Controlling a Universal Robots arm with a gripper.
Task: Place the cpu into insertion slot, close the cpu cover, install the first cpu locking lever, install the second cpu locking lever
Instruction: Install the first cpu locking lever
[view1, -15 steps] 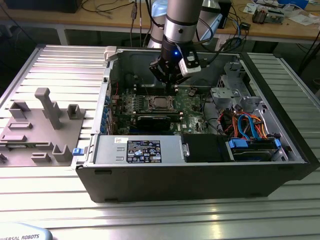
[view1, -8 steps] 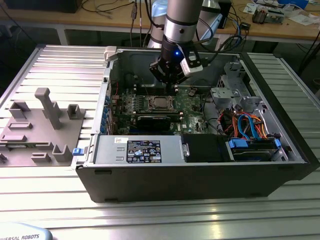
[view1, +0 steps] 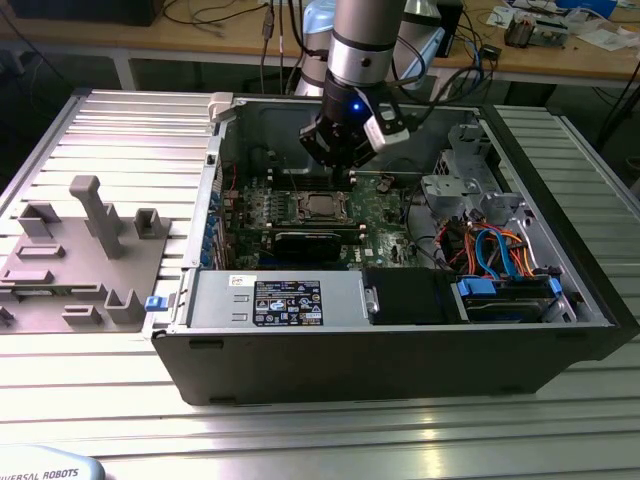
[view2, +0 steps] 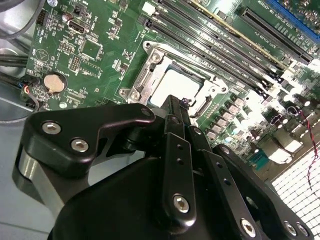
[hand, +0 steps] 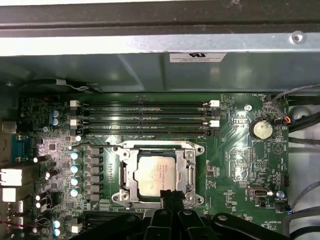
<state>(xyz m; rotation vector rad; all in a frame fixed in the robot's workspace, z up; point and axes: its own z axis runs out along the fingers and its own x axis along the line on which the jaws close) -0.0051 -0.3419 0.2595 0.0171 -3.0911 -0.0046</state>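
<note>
Cpu seated flat in the slot, silver top up, framed on all sides by the socket's metal rim; same chip pale and square in the second wrist view, and a small bright square mid-board in the exterior view. Cover apparently down around the chip as a thin silver frame, though hard to say whether fully flat or latched; levers not made out with any certainty.

Likely a light, rigid, flat part, slick on its metal top, with a delicate underside and a fragile contact bed beneath: best taken by two opposite edges, kept level, never pressed or slid. Cover and levers probably thin springy steel, better pushed at a free end than pinched.

Gripper poised just above the near edge of the socket, fingers pressed together into one narrow black tip and carrying nothing; tip overlapping the chip's edge in both wrist views, contact not discernible. In the exterior view, gripper hanging inside the open case, just beyond the socket, over the board.
</note>
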